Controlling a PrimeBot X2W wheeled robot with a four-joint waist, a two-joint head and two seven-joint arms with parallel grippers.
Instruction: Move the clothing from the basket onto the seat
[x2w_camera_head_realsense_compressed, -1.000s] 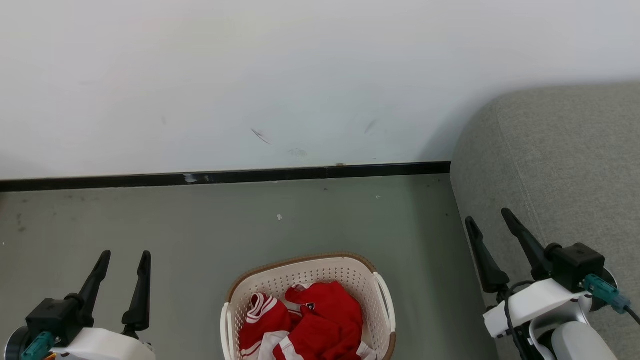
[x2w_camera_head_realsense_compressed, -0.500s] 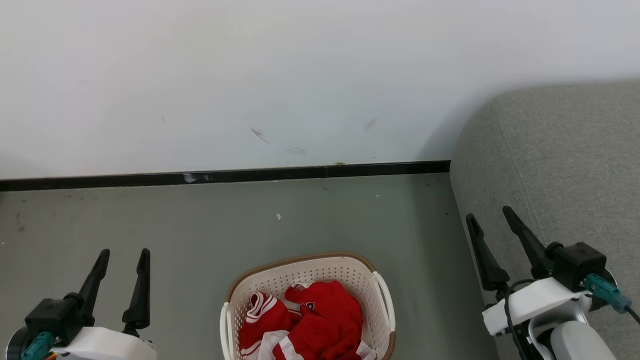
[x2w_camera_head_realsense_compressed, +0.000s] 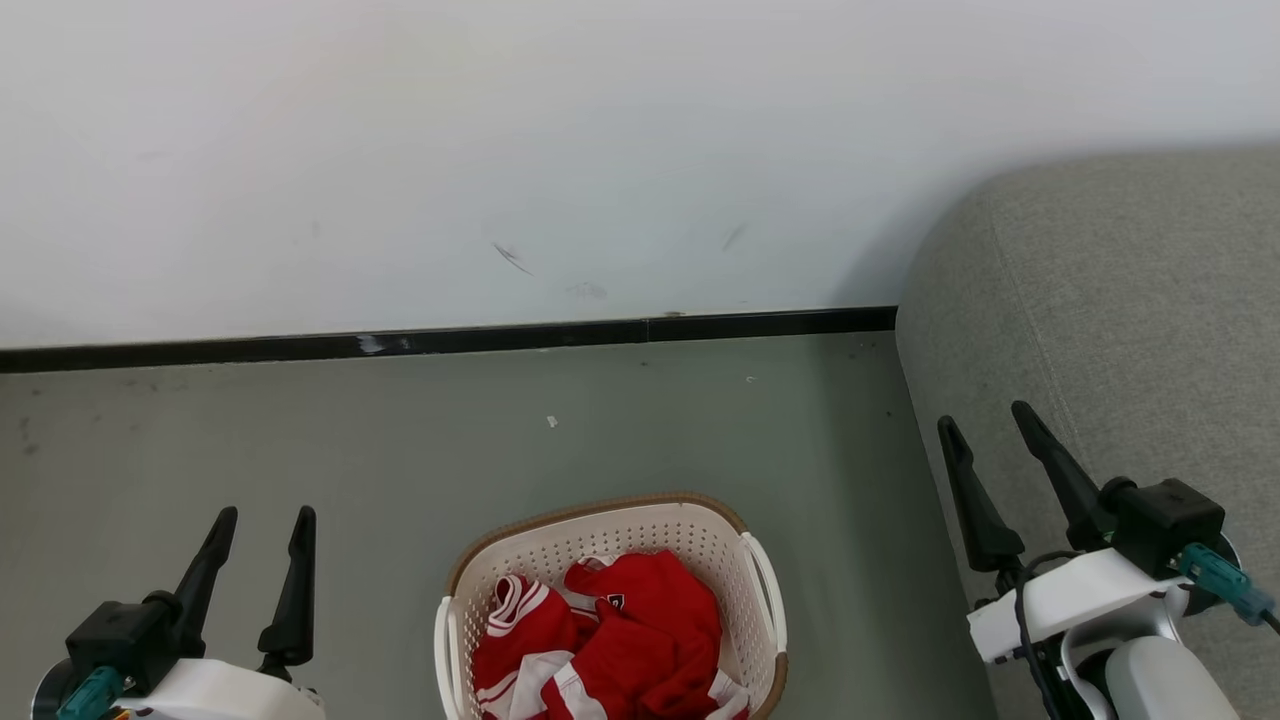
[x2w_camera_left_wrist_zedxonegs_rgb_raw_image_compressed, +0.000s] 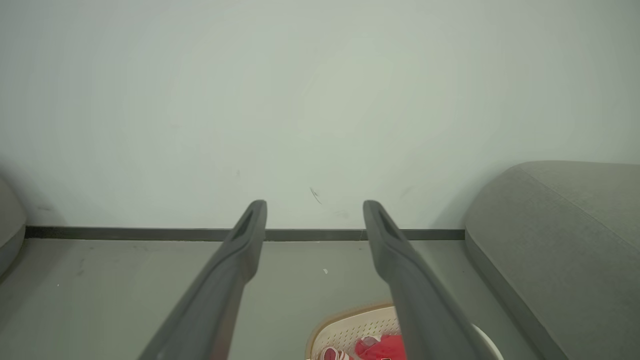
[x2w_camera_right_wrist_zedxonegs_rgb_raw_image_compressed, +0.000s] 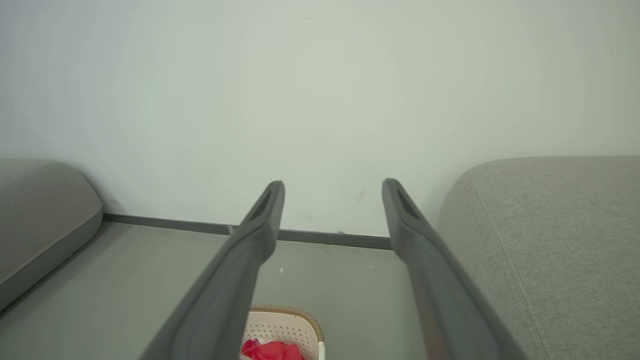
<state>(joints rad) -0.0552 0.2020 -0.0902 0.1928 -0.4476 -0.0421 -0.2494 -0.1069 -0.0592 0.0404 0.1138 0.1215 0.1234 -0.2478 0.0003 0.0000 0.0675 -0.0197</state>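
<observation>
Closest to the robot, the cream laundry basket (x2w_camera_head_realsense_compressed: 620, 535) sits on the grey-green floor (x2w_camera_head_realsense_compressed: 300, 440), brown rim up, and the red-and-white clothing (x2w_camera_head_realsense_compressed: 625, 640) is bundled loosely inside it, white bands and striped trim showing among the red folds. Left of the basket, the left gripper (x2w_camera_head_realsense_compressed: 267, 515) hovers with its two dark fingers spread apart, holding nothing, well clear of the rim. Right of the basket, it's the same story for the right gripper (x2w_camera_head_realsense_compressed: 982, 415): fingers wide, empty, showing against the near edge of the grey sofa (x2w_camera_head_realsense_compressed: 1120, 330). That sofa stands to the right of the basket with a strip of floor between them, its rounded corner reaching back to the wall and a seam running along its fabric. Beyond the basket, a small white speck (x2w_camera_head_realsense_compressed: 551, 421) lies on the floor. Further beyond, a black skirting strip (x2w_camera_head_realsense_compressed: 500, 340) runs along the foot of the white wall (x2w_camera_head_realsense_compressed: 600, 150), which carries a few faint scuff marks. Far to the basket's left, the right wrist view catches another grey cushion (x2w_camera_right_wrist_zedxonegs_rgb_raw_image_compressed: 40, 210) against that wall.
</observation>
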